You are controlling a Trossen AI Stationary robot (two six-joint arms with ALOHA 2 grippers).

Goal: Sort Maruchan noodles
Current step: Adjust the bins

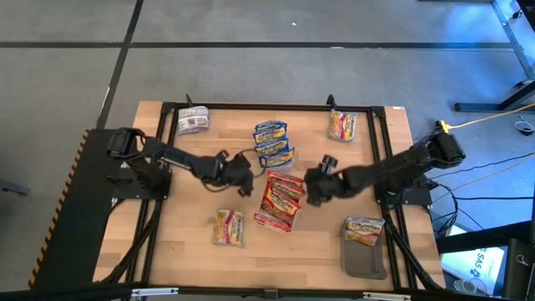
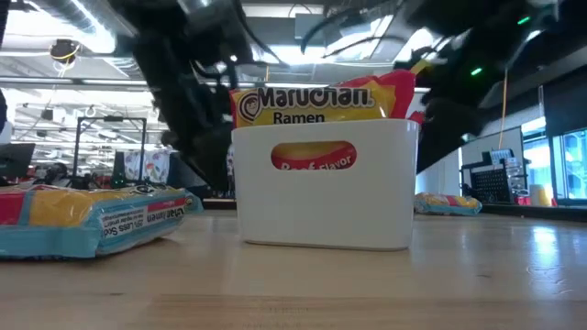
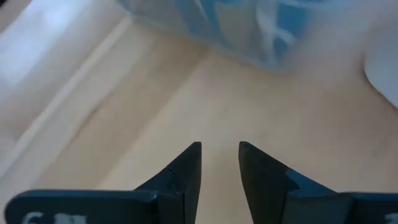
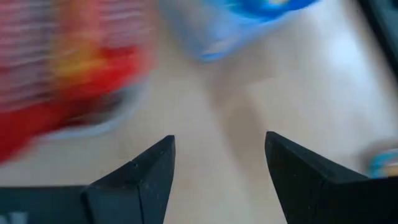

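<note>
Red-orange Maruchan packets [image 1: 280,201] are stacked in the white tray [image 2: 321,197] at the table's middle. Blue-yellow packets [image 1: 273,144] lie behind it. A silver-grey packet [image 1: 193,121] lies far left. Yellow-red ones lie far right [image 1: 343,125] and near left [image 1: 228,227]. One more [image 1: 364,228] rests on the dark grey tray [image 1: 365,257]. My left gripper [image 1: 245,186] [image 3: 220,146] hovers just left of the red stack, open narrowly, over bare wood. My right gripper [image 1: 313,192] [image 4: 219,137] is partly open just right of the stack. Its wrist view shows the red packets [image 4: 62,68] blurred.
A black frame [image 1: 276,106] borders the table's far edge and sides. Bare wood [image 1: 292,259] lies between the near-left packet and the dark grey tray. In the low view, a packet [image 2: 92,215] lies left of the white tray and another [image 2: 447,203] lies right of it.
</note>
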